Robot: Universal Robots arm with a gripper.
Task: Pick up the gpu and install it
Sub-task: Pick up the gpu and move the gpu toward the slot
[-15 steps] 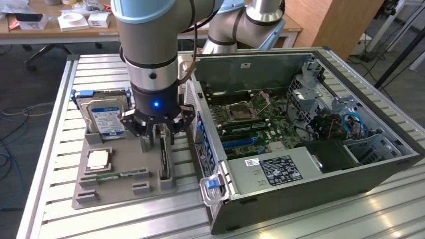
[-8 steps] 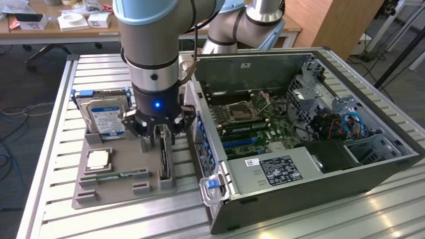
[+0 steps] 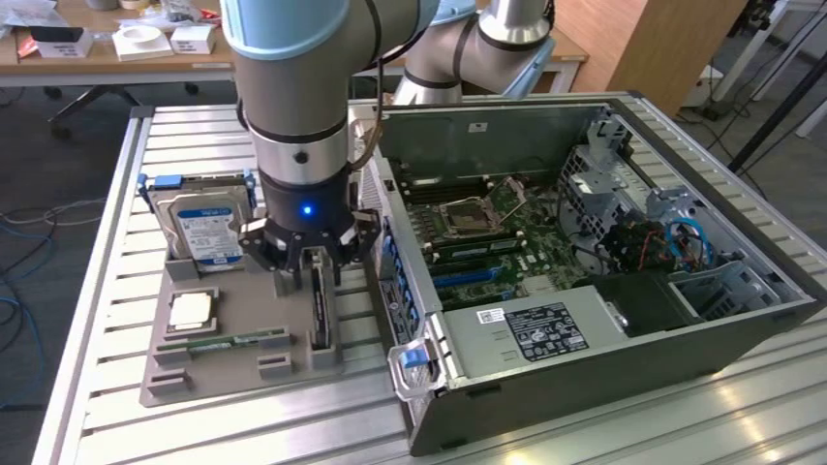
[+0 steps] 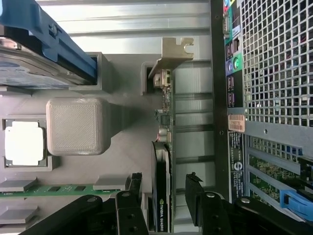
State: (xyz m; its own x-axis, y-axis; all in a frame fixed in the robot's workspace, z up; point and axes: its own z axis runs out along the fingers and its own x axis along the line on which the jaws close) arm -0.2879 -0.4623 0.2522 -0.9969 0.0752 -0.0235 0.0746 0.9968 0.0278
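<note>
The gpu [image 3: 320, 308] stands on its long edge in a slot of the grey holder tray [image 3: 194, 378], just beside the open computer case. My gripper [image 3: 310, 260] hangs directly over it, open. In the wrist view the black card [image 4: 162, 196] runs between the two black fingers [image 4: 134, 183], one on each side, with a gap on both sides. Its grey metal end bracket [image 4: 173, 51] sits at the far end of the card.
On the same tray stand a silver hard drive with a blue label [image 3: 207, 228], a processor chip [image 3: 194, 308] and a green memory stick [image 3: 232, 341]. The open computer case [image 3: 723, 320] lies close by on the exterior view's right, motherboard [image 3: 498, 237] exposed. Its perforated rear panel [image 4: 274, 58] is near the card.
</note>
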